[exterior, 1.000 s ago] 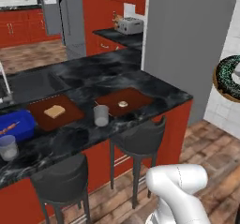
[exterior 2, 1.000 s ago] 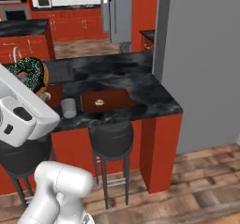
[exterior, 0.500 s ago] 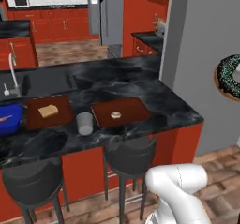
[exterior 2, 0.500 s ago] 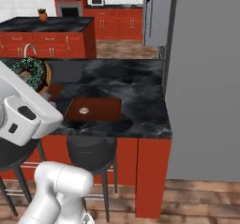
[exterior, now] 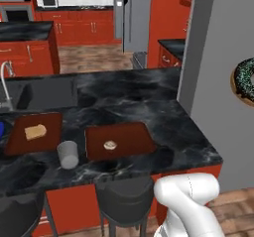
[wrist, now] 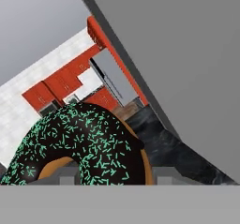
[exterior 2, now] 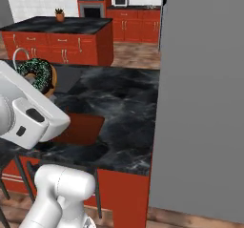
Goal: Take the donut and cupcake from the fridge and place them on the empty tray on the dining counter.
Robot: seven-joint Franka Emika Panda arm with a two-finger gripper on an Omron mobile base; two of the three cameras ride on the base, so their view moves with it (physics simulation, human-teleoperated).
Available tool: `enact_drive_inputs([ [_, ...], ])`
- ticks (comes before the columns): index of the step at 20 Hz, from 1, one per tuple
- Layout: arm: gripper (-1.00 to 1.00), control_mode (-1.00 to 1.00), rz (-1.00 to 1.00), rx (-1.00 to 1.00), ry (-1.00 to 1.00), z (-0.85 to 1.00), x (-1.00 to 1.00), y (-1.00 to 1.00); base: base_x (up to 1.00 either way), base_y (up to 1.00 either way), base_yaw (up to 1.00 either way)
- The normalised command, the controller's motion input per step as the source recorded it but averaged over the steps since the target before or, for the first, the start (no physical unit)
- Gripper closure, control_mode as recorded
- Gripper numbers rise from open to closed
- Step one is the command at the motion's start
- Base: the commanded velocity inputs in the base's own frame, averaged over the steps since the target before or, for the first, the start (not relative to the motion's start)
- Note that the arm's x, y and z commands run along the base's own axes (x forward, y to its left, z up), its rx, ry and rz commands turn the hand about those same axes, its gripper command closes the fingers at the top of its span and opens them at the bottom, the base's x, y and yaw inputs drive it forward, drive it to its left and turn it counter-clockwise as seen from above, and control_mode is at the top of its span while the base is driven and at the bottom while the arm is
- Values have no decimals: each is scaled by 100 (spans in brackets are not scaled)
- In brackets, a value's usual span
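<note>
Your pincer (wrist: 108, 183) is clamped on the donut (wrist: 79, 143), and in the hand view the chocolate ring with its teal sprinkles sits right up against the lens, so that grip looks solid. The fingertips themselves show on either side of the ring's right part, one at the hole and one outside the rim.

In the right base view you can pick out the donut (exterior 2: 39, 74) riding high, just above the white wrist, over the near left part of the counter (exterior 2: 124, 98). From the left base view the donut (exterior: 244, 81) hangs at the far right edge, partly cut off, against the grey wall.

Now look down: there's your tray (exterior: 119, 139), the plain red-brown one, lying flat on the counter (exterior: 124, 94) straight ahead. And the cupcake (exterior: 110, 145) is already sitting on it, near the middle. So half the job looks done, I'd say.

To the left of that tray stands a grey cup (exterior: 67, 154), and beyond it the other tray (exterior: 33, 132) with a bread slice (exterior: 35, 131) on it. Don't go there, that one's not empty.

What's left, by my reckoning: carry the donut across and down to the tray, set it on the bare surface beside the cupcake, not on top of it, and let go. The donut is well above and well off to the side of the tray, so there's a fair swing to make yet.
</note>
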Motion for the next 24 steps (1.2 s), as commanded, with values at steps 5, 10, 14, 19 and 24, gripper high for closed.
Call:
enact_drive_inputs([
  [5,100,100,0,0,0,0,0,0,100,-7,31],
  [10,100,100,0,0,0,0,0,0,91,-24,60],
  [14,100,100,0,0,0,0,0,0,84,-28,51],
  [19,100,-100,7,0,12,-1,20,-5,79,-12,33],
  [24,100,-100,29,-1,64,-27,100,-2,0,0,0],
])
